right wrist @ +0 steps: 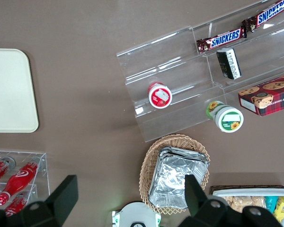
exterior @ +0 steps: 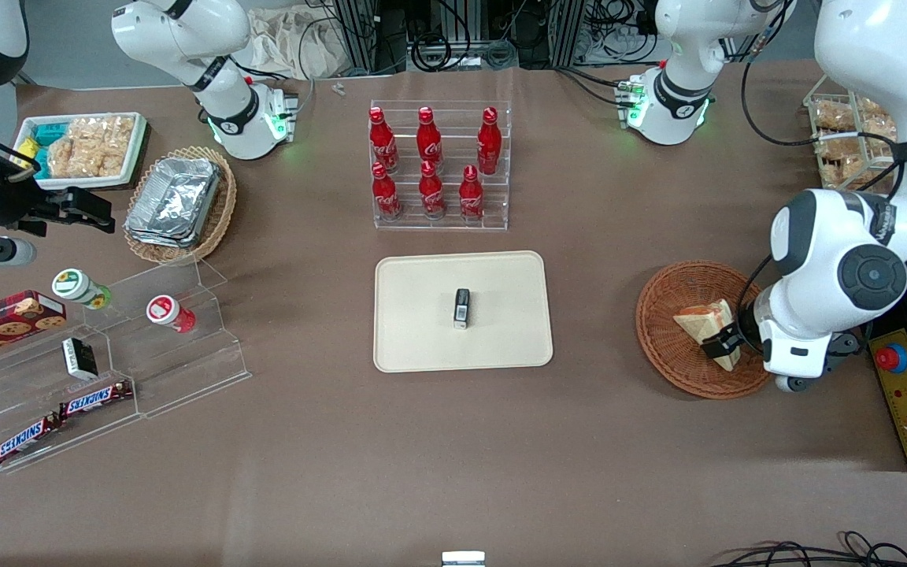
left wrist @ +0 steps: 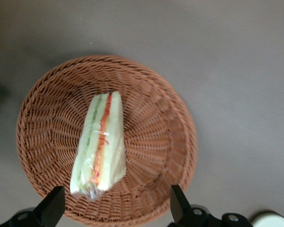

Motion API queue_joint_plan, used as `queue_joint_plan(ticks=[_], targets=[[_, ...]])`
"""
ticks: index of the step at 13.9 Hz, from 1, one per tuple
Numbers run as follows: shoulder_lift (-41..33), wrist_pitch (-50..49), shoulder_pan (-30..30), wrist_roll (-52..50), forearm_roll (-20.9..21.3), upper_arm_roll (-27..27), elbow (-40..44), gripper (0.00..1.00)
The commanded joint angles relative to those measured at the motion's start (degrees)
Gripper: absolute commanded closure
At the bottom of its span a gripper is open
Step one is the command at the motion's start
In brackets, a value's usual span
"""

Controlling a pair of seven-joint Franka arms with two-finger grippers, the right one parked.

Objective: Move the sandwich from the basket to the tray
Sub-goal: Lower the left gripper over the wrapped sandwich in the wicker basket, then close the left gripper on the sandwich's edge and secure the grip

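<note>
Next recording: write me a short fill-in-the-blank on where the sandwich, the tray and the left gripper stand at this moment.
1. The sandwich lies in the round wicker ____.
2. The fingers of the gripper, above the basket, are ____, one on each side of the sandwich.
3. On the tray stands one small dark ____.
4. The clear rack farther from the front camera holds ____ red bottles.

Missing words: basket; open; box; six
</note>
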Motion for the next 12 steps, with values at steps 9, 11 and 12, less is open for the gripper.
queue_joint_plan(ticks=[9,11,12], targets=[[2.17,11.77,0.33,-7.23,0.65,2.04,-9.08,0.0],[2.08,16.35,0.42,-7.93,0.48,2.04,-12.52,0.0],[2.35,17.06,0.42,-8.02,0.48,2.04,-13.06,0.0]])
